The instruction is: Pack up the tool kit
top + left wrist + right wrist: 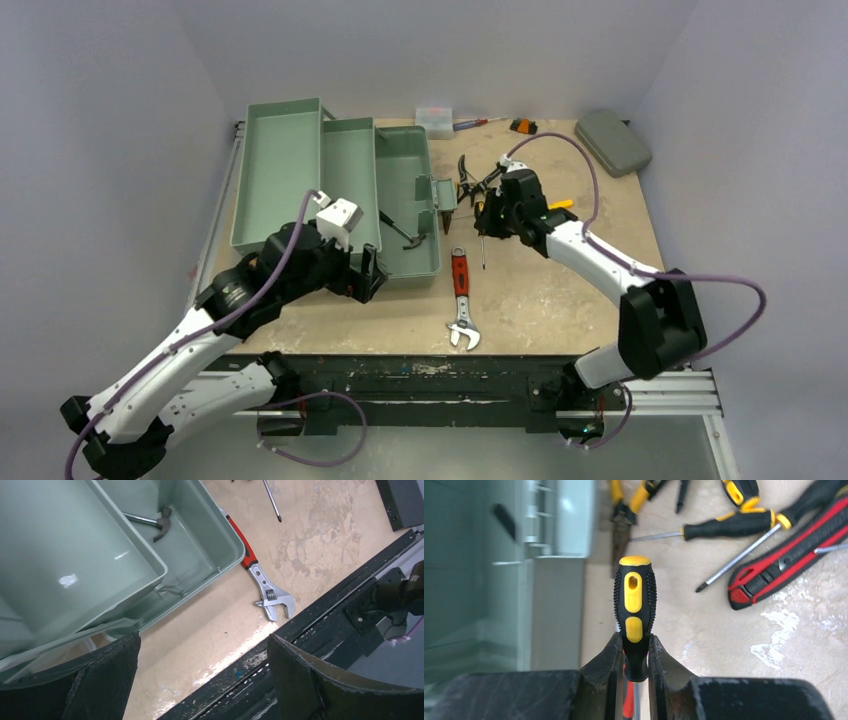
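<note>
The tool kit [285, 170], a large grey-green plastic toolbox, lay open left of centre on your tan table [560, 290], just left of your right gripper [633, 652].
Your left gripper [205, 680] hung released over its near corner, while the right pinched a black-and-yellow screwdriver [634, 587] by its handle, long axis parallel to the box's side wall.

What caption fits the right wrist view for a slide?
Right gripper pinches a black-and-yellow screwdriver by its handle, beside the grey-green toolbox.
</note>
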Controlling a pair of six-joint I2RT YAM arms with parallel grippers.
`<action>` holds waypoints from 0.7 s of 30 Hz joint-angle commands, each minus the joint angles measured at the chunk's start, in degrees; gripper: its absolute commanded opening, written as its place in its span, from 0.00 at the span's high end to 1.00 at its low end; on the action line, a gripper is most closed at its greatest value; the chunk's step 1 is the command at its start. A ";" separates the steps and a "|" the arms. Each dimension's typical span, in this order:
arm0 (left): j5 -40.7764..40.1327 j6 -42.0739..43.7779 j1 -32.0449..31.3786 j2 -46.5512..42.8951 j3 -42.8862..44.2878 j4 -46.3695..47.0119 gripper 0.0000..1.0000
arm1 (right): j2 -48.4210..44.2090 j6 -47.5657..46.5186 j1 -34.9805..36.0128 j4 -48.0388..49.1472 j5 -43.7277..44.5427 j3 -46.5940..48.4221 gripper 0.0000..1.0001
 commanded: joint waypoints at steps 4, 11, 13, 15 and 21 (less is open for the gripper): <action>6.35 -8.12 -0.13 5.52 4.28 8.97 0.08 | -13.91 -5.80 -0.02 8.44 -14.94 -5.46 0.95; 8.33 -13.42 -0.18 10.60 6.02 17.90 0.08 | -24.09 -6.11 -0.03 16.48 -29.50 -10.96 0.95; 8.95 -15.86 -0.17 12.07 6.21 20.99 0.08 | -26.08 -5.63 -0.03 18.10 -32.01 -12.00 0.95; 8.95 -18.47 -0.15 13.43 6.31 24.25 0.08 | -27.40 -4.59 -0.02 20.61 -35.58 -13.29 0.95; 10.43 -23.82 -0.19 17.02 7.16 32.19 0.11 | -28.68 -0.11 0.01 27.47 -43.04 -16.56 0.94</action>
